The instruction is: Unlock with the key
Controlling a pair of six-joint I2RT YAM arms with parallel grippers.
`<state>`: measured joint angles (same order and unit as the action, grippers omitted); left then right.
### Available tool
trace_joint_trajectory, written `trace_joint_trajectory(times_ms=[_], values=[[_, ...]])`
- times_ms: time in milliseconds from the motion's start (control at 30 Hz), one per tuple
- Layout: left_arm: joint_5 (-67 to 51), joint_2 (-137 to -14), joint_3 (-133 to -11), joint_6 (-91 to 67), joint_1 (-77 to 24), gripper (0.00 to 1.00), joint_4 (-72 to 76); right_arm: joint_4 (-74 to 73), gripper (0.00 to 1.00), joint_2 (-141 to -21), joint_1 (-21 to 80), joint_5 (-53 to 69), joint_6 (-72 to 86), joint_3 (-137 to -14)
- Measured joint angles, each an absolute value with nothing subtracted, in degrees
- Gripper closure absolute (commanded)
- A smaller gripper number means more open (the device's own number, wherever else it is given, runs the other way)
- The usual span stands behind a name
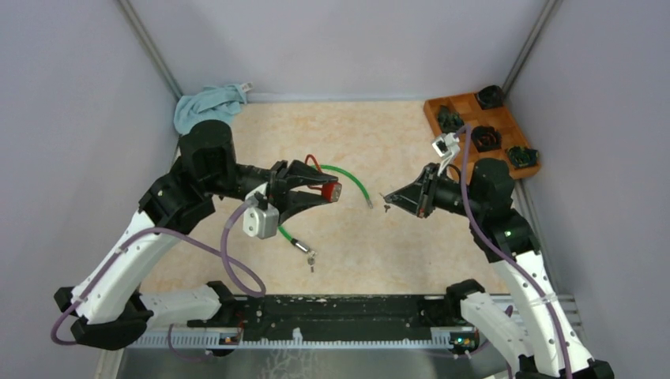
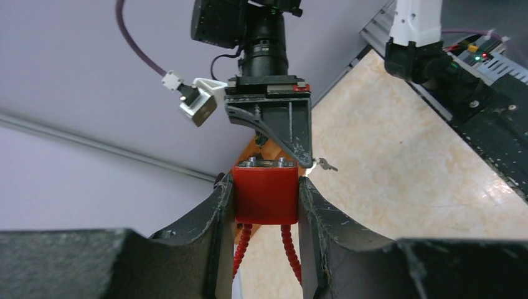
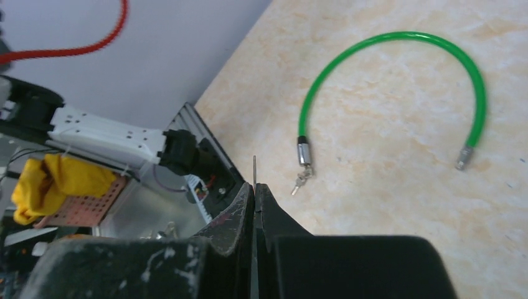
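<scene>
My left gripper (image 1: 328, 192) is shut on a red padlock (image 1: 330, 192) and holds it above the table, its red cable shackle (image 1: 313, 163) looping back. In the left wrist view the padlock (image 2: 264, 196) sits squarely between both fingers, its metal end facing away. My right gripper (image 1: 389, 199) is shut on a small key (image 1: 385, 208) and faces the padlock with a short gap between them. In the right wrist view the key (image 3: 254, 167) shows as a thin blade sticking out of the closed jaws. In the left wrist view the key (image 2: 325, 164) is just right of the padlock's end.
A green cable lock (image 1: 351, 180) lies on the table under and between the grippers, with a small key bunch (image 1: 311, 257) at its near end; the cable also shows in the right wrist view (image 3: 398, 38). A blue cloth (image 1: 207, 106) lies back left. A wooden tray (image 1: 454, 105) sits back right.
</scene>
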<state>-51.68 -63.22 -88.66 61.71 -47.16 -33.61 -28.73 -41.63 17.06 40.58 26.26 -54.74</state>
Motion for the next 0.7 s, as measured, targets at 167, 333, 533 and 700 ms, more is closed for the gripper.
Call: trace_joint_trajectory(times_ms=[167,333,533,700], values=[[-53.78,-63.59,-85.56,61.69,-47.16,1.00,-33.56,-21.98,1.00,-41.58,17.12,47.86,29.23,-52.99],[-54.65,-63.96,-84.05,62.39,-47.16,1.00,-33.50,-14.85,1.00,-41.58,17.72,53.82,32.40,-52.88],[-55.66,-63.94,-83.50,62.67,-47.16,1.00,-33.32,-8.73,1.00,-41.67,18.55,58.48,35.38,-52.88],[-55.77,-63.75,-82.56,62.98,-47.16,1.00,-32.97,-4.97,1.00,-41.80,18.87,60.45,37.76,-52.62]])
